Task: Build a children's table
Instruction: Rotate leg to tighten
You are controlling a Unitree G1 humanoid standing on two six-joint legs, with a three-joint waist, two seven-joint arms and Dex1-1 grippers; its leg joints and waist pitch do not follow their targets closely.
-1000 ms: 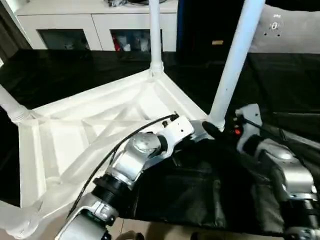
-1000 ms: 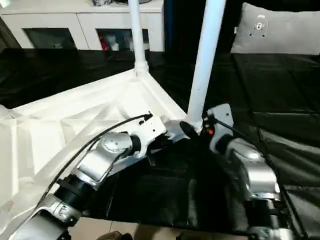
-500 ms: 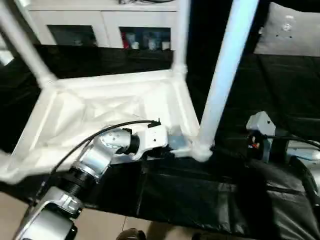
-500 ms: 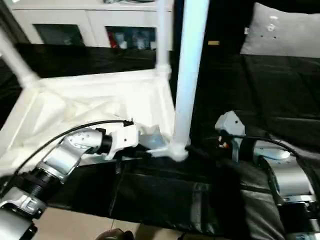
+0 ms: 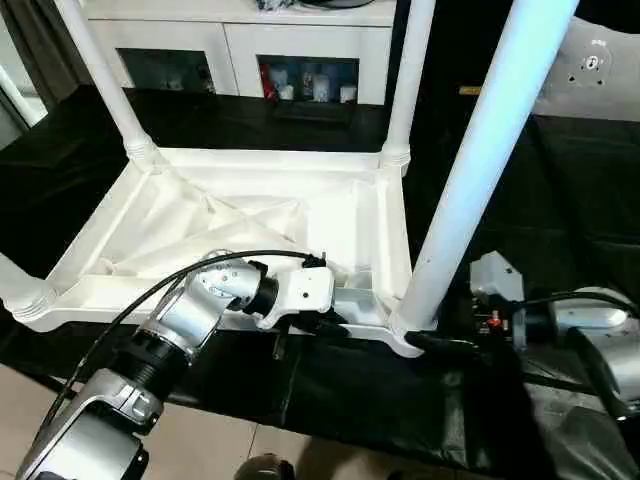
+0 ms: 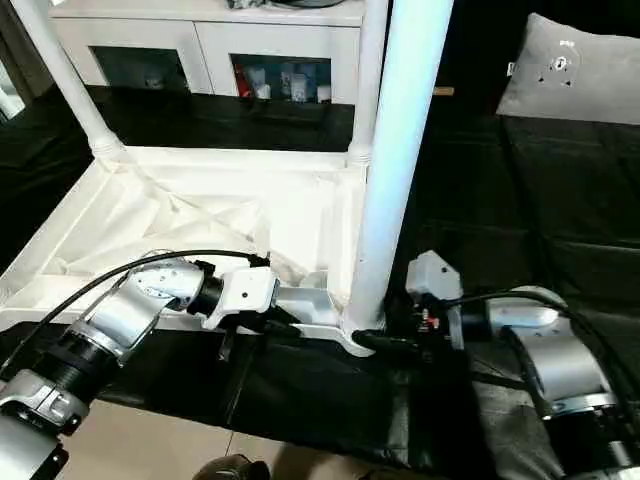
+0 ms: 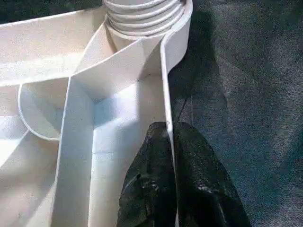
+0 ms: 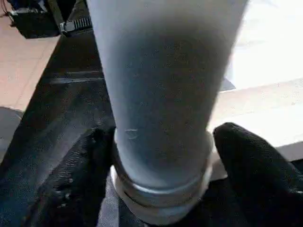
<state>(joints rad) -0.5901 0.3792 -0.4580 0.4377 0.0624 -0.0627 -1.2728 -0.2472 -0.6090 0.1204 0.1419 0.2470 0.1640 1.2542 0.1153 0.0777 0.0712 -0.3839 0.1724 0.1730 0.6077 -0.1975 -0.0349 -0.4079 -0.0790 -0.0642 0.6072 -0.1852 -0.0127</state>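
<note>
The left gripper [image 7: 169, 156] pinches the white ribbed plastic tabletop's rim [image 7: 166, 90]. The right gripper [image 8: 161, 142] straddles the white tube leg [image 5: 480, 170] at five o'clock; whether it grips, I cannot tell. Twist squarely, keeping the rim pinned.

Near corner, about 5 o'clock of the children's table [image 5: 250, 215]: the near leg [image 5: 470, 190] is standing between the fingers of the right pincer [image 8: 161, 156], blocking passage there. Near rim: the left pincer [image 7: 170, 142] is pinching it, occupying that stretch. Two far legs [image 5: 405, 80] at 11 and 1 o'clock are walling off the back. Ribbed underside between the legs is lying open. Black table [image 5: 560, 200] at 3 o'clock is offering bare room.
</note>
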